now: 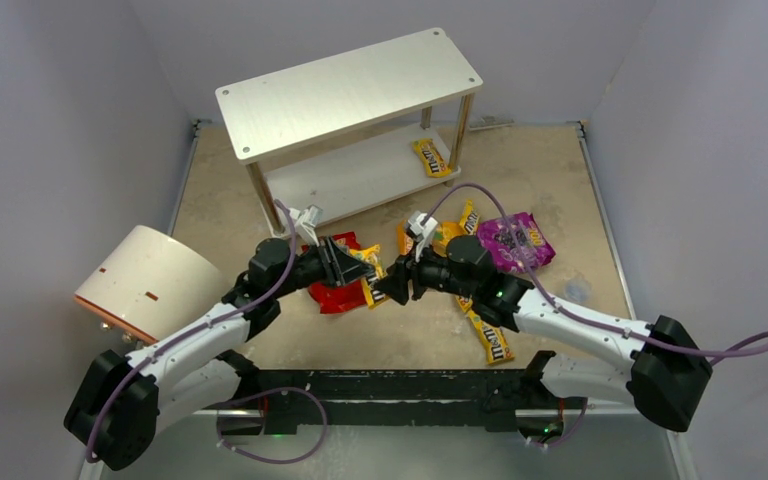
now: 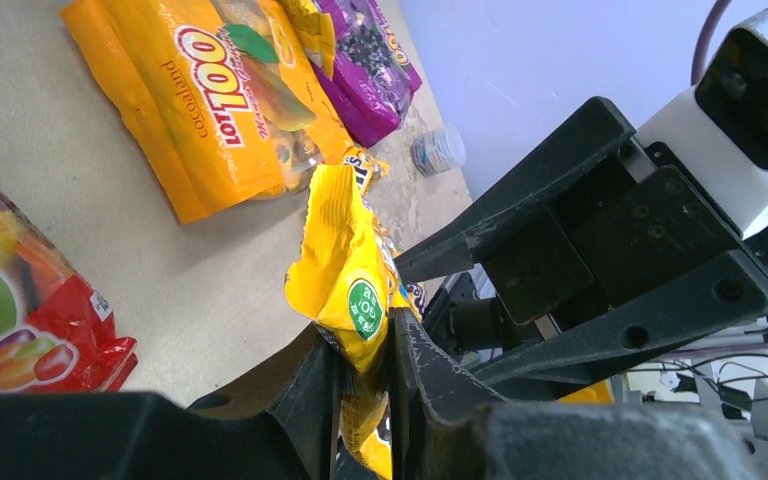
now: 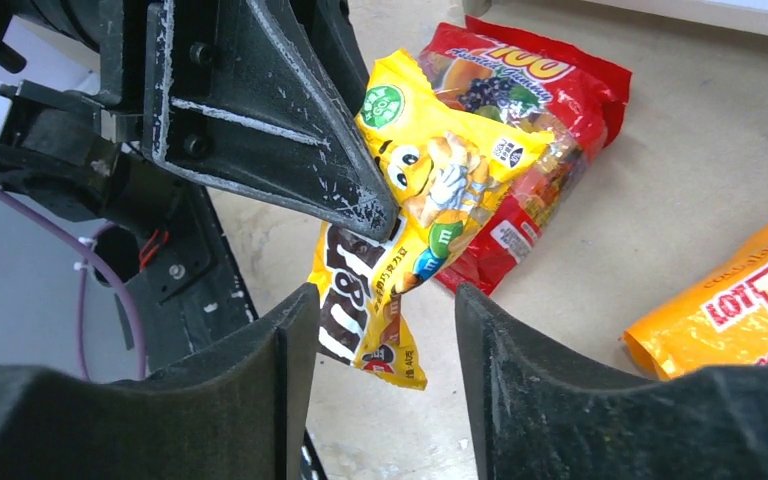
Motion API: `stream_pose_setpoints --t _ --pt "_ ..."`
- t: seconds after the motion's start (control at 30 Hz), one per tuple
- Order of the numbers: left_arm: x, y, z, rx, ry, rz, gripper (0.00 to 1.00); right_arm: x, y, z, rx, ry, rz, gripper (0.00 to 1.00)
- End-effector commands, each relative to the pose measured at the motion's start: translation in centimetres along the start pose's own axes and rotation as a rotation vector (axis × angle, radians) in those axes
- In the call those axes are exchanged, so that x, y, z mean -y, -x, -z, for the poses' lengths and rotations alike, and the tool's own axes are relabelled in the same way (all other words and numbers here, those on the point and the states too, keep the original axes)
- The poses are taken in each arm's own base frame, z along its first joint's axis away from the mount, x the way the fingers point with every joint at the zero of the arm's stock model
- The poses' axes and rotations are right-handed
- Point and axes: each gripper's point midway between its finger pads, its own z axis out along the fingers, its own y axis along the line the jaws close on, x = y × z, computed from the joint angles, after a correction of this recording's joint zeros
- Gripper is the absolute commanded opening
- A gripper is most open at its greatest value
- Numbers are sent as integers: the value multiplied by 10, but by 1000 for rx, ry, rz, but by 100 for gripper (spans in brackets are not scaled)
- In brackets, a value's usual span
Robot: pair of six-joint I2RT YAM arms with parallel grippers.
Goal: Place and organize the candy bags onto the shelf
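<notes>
A small yellow M&M's packet [image 2: 350, 270] hangs above the table, with my left gripper [image 2: 365, 350] shut on its middle. In the right wrist view the same packet [image 3: 420, 220] dangles from the left gripper's fingers [image 3: 290, 130]. My right gripper [image 3: 385, 300] stands open around its lower end, the pads clear of it. From above, both grippers meet nose to nose, left [image 1: 365, 275] and right [image 1: 392, 285]. The shelf [image 1: 350, 90] stands at the back with one M&M's packet [image 1: 431, 157] on its lower board.
On the table lie a red bag [image 1: 338, 290] under the left gripper, an orange-yellow bag [image 1: 447, 236], a purple bag [image 1: 513, 241] and another M&M's packet [image 1: 490, 337] near the right arm. A cream cylinder with orange trim [image 1: 150, 280] lies at the left.
</notes>
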Motion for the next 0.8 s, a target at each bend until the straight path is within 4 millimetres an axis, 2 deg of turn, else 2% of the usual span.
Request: stream_pose_setpoints --t 0.0,0.03,0.1,0.2,0.23,0.3,0.43,0.57,0.67,0.77 --pt "15 23 -2 72 -14 -29 20 -2 33 7 112 -33 -14 62" --pt "16 29 -3 91 -1 -25 19 0 37 11 143 -50 -29 70" --pt "15 44 -4 136 51 -4 19 2 38 18 186 -58 -2 80" --pt "3 69 -2 213 226 88 19 7 44 28 229 -77 154 95" --pt "-5 78 0 244 306 124 16 8 49 30 254 -85 237 98" --pt "-10 85 6 250 412 185 10 15 54 34 311 -121 394 99" --pt "3 93 7 223 456 234 10 11 67 39 449 -155 705 99" --pt "16 97 7 200 460 268 8 5 66 26 427 -174 916 99" --pt "20 96 7 195 439 299 8 12 63 17 407 -240 980 95" --pt "19 91 8 197 425 331 8 3 64 13 461 -215 997 91"
